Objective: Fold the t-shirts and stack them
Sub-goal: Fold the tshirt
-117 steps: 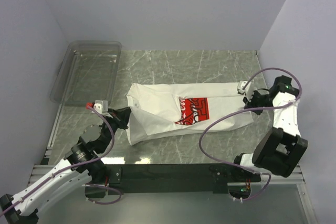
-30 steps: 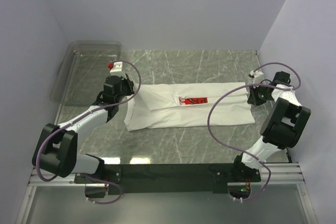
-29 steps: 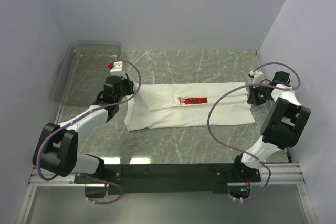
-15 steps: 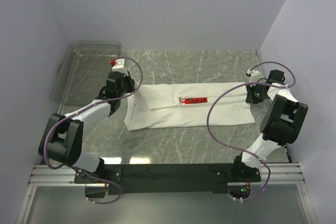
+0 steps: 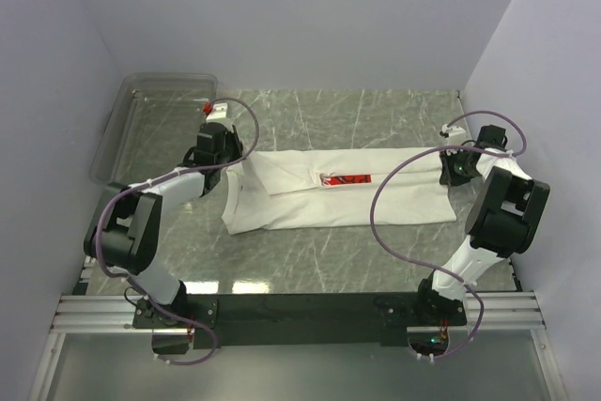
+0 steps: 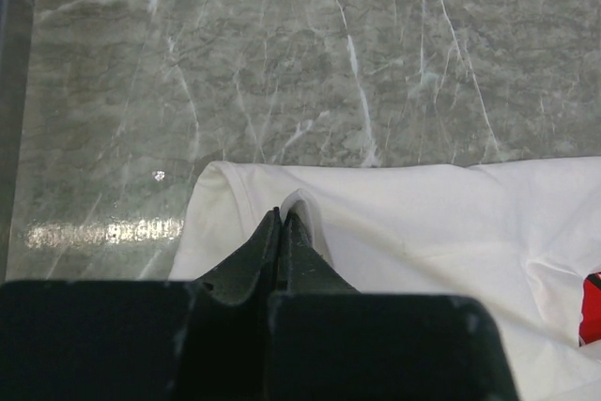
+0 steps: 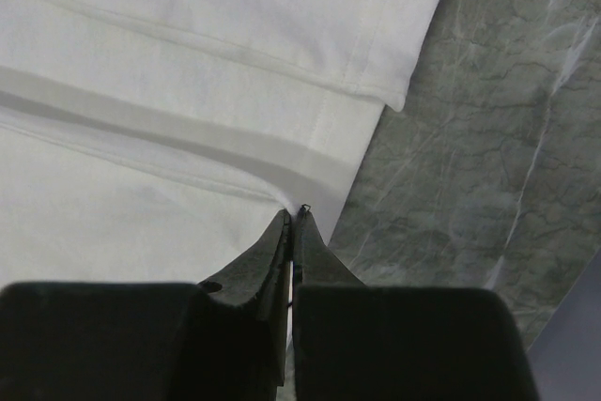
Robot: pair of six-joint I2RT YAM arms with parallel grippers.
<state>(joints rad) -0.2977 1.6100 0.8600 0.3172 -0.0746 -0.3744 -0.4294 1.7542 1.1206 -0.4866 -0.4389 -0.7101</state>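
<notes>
A white t-shirt (image 5: 329, 204) lies folded lengthwise into a long band across the middle of the table. Only a thin strip of its red print (image 5: 347, 178) shows along the fold. My left gripper (image 5: 228, 155) is at the band's far left corner, and in the left wrist view (image 6: 282, 215) it is shut on a raised fold of the white cloth (image 6: 423, 223). My right gripper (image 5: 448, 171) is at the band's right end, and in the right wrist view (image 7: 293, 211) it is shut on the cloth's edge (image 7: 188, 63).
A clear plastic bin (image 5: 155, 129) stands at the back left, close to the left arm; its edge shows in the left wrist view (image 6: 9, 91). The grey marble table (image 5: 376, 119) is walled in at the back and on both sides.
Since 3.9 s ago both grippers carried the shirt's near edge over to the far side, covering most of the print. In the last second both shifted slightly.
</notes>
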